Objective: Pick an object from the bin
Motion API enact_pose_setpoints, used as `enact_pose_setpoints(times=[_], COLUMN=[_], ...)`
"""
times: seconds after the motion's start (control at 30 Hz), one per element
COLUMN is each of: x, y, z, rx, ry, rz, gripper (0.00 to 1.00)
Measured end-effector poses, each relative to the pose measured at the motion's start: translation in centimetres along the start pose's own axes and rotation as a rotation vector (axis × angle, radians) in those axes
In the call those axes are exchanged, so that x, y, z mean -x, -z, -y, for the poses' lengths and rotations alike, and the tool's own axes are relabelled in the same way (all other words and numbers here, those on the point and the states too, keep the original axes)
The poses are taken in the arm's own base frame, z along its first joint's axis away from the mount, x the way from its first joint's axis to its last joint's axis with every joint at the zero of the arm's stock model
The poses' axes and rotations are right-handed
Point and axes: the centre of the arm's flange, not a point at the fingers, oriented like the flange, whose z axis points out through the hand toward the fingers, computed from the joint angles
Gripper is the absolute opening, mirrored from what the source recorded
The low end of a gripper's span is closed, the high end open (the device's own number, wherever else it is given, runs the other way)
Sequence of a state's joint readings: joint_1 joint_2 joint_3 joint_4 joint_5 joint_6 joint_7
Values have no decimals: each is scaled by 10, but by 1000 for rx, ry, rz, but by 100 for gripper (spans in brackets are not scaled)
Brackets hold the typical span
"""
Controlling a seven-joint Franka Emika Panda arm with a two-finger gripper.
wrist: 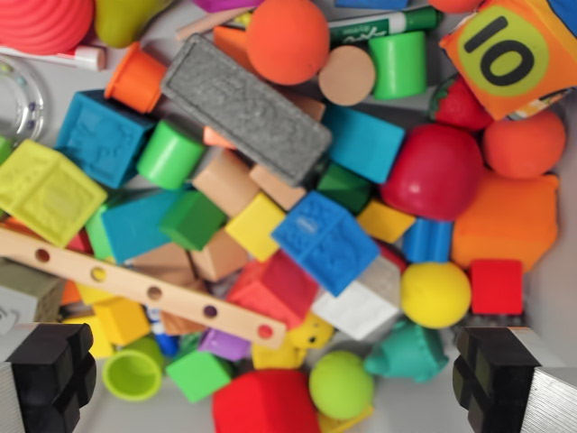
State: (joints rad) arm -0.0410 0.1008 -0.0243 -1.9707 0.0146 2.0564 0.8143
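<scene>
The wrist view looks straight down into a bin packed with toys. My gripper (270, 379) is open, its two black fingertips (50, 370) at the bottom corners, well apart, nothing between them. Below the gap lie a red block (261, 401), a lime green ball (341, 383), a teal figure (406, 352) and a green cube (198, 372). A blue embossed cube (325, 239) sits in the middle, a grey eraser block (245, 106) above it, and a yellow ball (435, 294) to the right.
A wooden strip with holes (135, 284) crosses the left side. An orange ball (287, 38), a red apple shape (435, 171), an orange cloth cube marked 10 (509, 50) and a green marker (379, 23) crowd the top. The bin's pale wall (552, 289) shows at right.
</scene>
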Motion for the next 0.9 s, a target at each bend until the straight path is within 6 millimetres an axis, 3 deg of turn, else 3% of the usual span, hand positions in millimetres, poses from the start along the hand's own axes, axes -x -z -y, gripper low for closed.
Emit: enact_pose_setpoints(times=[0.9], x=[-9], y=[-7], z=[-2], rx=[4], ry=[59], rz=[3], gripper=[100])
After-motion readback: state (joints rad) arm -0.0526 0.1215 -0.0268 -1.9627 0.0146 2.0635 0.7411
